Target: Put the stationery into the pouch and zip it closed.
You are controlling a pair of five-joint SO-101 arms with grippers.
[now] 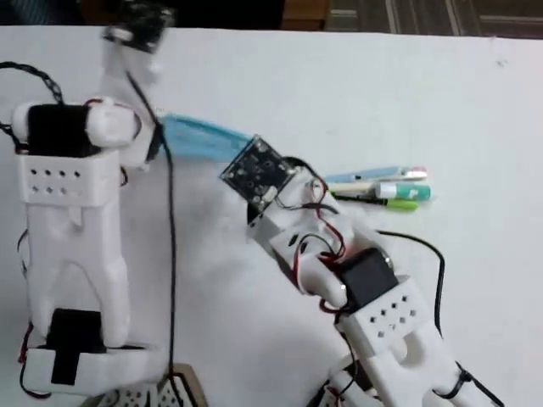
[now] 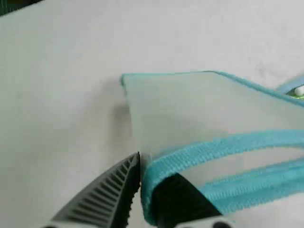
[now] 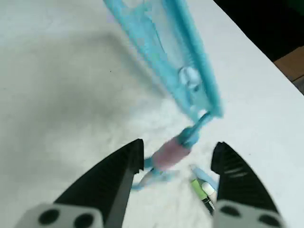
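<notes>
A translucent pouch (image 1: 202, 138) with teal zipper bands is held above the white table (image 1: 356, 85), between the two arms. My left gripper (image 2: 142, 187) is shut on the end of one zipper band, and the pouch (image 2: 190, 109) stretches away from it. Its two teal bands stand apart. My right gripper (image 3: 179, 145) is open at the pouch's (image 3: 199, 71) other end. A pink zipper pull (image 3: 168, 154) on a blue cord lies between its fingers. In the high view the right arm's wrist (image 1: 259, 172) covers that gripper. Several pens (image 1: 382, 186) lie just beyond the pouch's right end.
A green pen (image 3: 203, 190) rests close to the right gripper's fingers. Black cables (image 1: 170, 254) run between the arms and loop beside the right arm (image 1: 437, 263). The table's far edge (image 1: 339, 30) meets a dark floor.
</notes>
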